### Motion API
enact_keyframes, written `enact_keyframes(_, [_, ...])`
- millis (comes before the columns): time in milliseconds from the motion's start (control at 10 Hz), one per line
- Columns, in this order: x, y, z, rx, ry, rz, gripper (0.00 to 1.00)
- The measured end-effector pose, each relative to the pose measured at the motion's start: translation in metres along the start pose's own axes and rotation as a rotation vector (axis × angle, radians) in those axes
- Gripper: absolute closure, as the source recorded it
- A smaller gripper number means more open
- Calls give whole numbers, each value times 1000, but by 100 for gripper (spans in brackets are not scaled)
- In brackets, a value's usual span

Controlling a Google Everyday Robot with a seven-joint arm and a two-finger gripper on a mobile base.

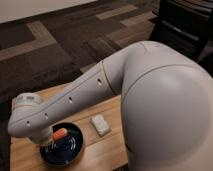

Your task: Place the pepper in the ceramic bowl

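Fingers (48, 142) of the gripper (51, 140) are opening and letting go of the pepper (60, 134), it seems, just above the ceramic bowl (76, 150) at the near left of the wooden surface (112, 147). Being light, smooth-skinned and a little soft, the pepper is calling for a gentle hold around its thicker part, since the tapered tip is likely to slip. The pale arm (75, 95) is hiding the fingertips, the bowl's left rim and the surface's right side, and the small white block (100, 125) lying right of the bowl is proving hard to identify.
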Motion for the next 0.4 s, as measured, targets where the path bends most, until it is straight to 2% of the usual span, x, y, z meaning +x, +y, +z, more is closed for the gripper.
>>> enact_keyframes(200, [0,0,1,-2,0,0,25])
enact_keyframes(300, [0,0,1,-2,0,1,20])
enact_keyframes(400, [1,0,1,-2,0,1,20])
